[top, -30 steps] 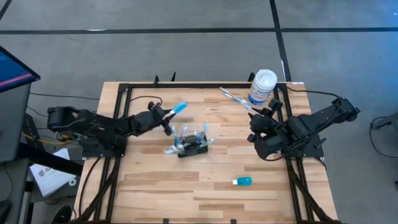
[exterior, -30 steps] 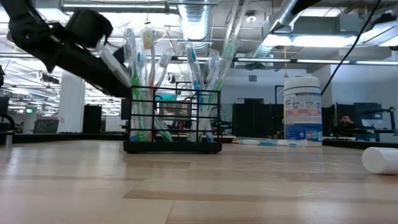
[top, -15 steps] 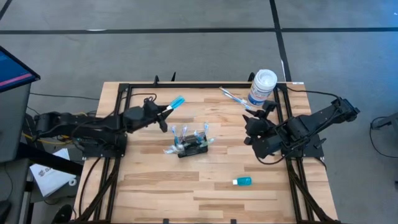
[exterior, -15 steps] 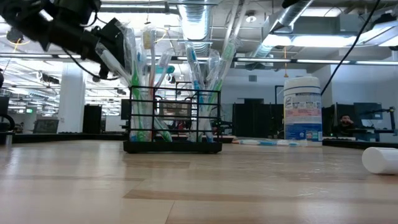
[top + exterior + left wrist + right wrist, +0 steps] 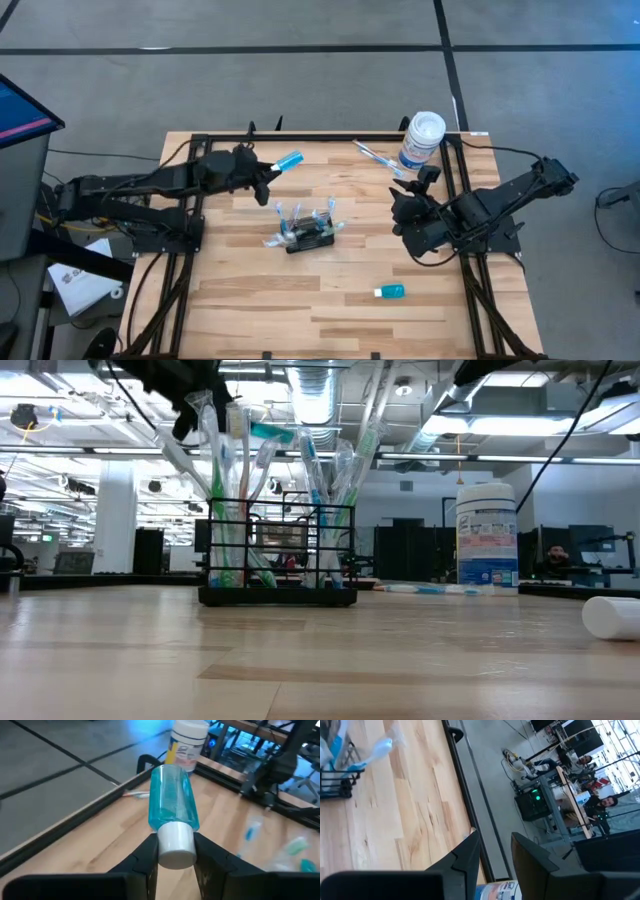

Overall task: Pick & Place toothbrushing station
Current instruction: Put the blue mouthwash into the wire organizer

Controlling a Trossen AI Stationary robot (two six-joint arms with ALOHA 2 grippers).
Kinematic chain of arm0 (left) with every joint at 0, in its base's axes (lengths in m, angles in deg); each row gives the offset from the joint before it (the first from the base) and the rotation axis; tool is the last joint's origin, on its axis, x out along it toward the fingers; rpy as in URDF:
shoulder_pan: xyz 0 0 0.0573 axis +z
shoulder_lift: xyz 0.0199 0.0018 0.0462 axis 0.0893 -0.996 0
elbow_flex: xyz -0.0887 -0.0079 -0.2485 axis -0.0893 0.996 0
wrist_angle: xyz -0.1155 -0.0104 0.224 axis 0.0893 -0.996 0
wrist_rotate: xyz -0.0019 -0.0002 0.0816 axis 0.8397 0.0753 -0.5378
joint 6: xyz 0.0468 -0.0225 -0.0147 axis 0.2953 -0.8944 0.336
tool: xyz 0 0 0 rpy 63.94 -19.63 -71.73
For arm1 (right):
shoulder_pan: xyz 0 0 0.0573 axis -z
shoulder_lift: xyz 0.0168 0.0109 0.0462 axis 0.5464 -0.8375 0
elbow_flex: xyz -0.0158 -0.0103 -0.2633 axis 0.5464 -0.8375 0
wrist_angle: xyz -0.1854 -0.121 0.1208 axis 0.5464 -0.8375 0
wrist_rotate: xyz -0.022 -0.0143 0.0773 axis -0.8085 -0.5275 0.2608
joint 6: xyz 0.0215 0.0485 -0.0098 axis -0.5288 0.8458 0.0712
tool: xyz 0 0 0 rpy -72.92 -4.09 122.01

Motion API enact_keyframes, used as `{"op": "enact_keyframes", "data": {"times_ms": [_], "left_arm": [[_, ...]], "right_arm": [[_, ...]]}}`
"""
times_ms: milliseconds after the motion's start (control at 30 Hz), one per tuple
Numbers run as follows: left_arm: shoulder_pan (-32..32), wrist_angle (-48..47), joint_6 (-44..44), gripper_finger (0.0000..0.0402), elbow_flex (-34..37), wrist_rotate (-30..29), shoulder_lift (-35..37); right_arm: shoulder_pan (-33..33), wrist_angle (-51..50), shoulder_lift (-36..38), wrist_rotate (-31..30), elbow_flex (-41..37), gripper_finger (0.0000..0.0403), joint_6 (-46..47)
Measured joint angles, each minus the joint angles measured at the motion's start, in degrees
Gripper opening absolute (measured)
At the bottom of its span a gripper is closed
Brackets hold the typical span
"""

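Note:
The black wire-mesh holder [image 5: 306,234] stands on its base at the table's middle with several toothbrushes upright in it. It also shows in the low view [image 5: 278,560]. My left gripper [image 5: 264,174] is left of and beyond the holder, above the table, shut on a clear blue bottle [image 5: 289,160] with a white cap [image 5: 175,845]. My right gripper [image 5: 404,214] is right of the holder, near the white canister [image 5: 422,138]. Its fingers [image 5: 466,854] stand a little apart with nothing between them. My left gripper pinches the blue bottle's white cap end [image 5: 175,851] between its two fingers [image 5: 148,856]. The fingers come about level from the table's left and lie along the bottle. The bottle's blue body [image 5: 172,800] sticks out past the fingertips, lifted clear of the table.
A loose toothbrush [image 5: 378,158] lies near the far edge beside the canister. A small blue tube with a white cap [image 5: 390,291] lies toward the near right. Black frame rails [image 5: 196,180] run along the table's sides. Bare wood lies near the front left.
My left gripper has risen and gone toward the table's far edge with the blue bottle, away from the holder. It has stayed shut on the cap. The holder and its toothbrushes have not moved.

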Motion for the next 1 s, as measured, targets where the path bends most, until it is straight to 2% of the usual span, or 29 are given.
{"op": "enact_keyframes", "data": {"times_ms": [167,400,667,1000], "left_arm": [[-2.8,-10.6,-4.2,0.0086,-7.7,0.2,-2.2],[-5.7,-24.4,-9.0,0.0086,-19.7,0.3,-10.1],[-7.9,-42.7,-10.3,0.0086,-40.8,0.5,-22.6],[-8.0,-66.0,-15.1,0.0086,-64.9,8.6,-39.1]], "right_arm": [[1.1,0.4,0.0,-0.1,-0.8,0.0102,0.1],[1.9,2.7,0.0,-0.2,-0.8,0.0102,-1.4],[1.8,3.7,0.0,0.0,-0.8,0.0102,-2.7],[1.7,10.2,0.0,2.0,-0.7,0.0102,-8.5]]}}
